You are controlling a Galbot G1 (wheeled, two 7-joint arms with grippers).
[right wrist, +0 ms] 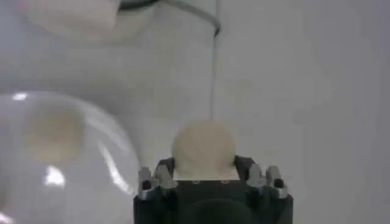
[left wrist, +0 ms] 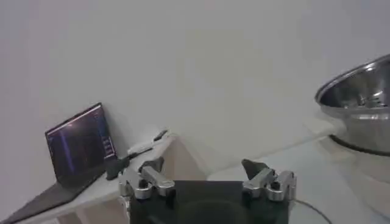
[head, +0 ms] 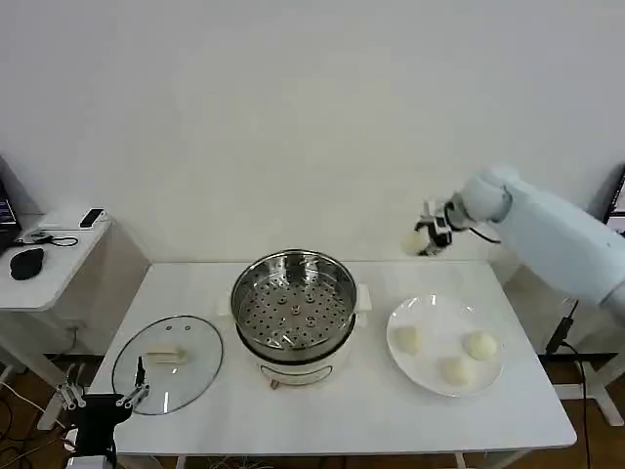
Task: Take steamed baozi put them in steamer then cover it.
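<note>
Head view: the right gripper (head: 427,239) is raised above the table's (head: 371,410) far right edge, clenched on one bun (head: 415,242). I judge it is carrying that bun over to the steamer (head: 294,305), which stands open at the table's centre with its perforated tray bare. Three more buns (head: 456,369) wait on the white plate (head: 422,371) just beside the steamer on the robot's right, within easy reach of that arm. The lid (head: 167,363) lies flat on the table on the steamer's other side, handle up, presumably set there so the pot stays open until it is loaded. The left gripper (head: 101,395) is held high above the table's near left corner, near the lid's rim in this view, fingers spread and holding nothing; it looks parked. A side desk (head: 49,264) stands further left.

Left wrist view: the left gripper (left wrist: 207,176) shows its two fingers apart with nothing between them. Part of the steamer's steel wall (left wrist: 359,103) is cut off at the edge, and a laptop (left wrist: 79,146) sits on the side desk beyond.

Right wrist view: the held bun (right wrist: 203,149) sits between the right gripper's fingers (right wrist: 159,176), its lower half hidden by the gripper body. A pale blurred shape is likely a bun on the plate, but that is hard to make out.
</note>
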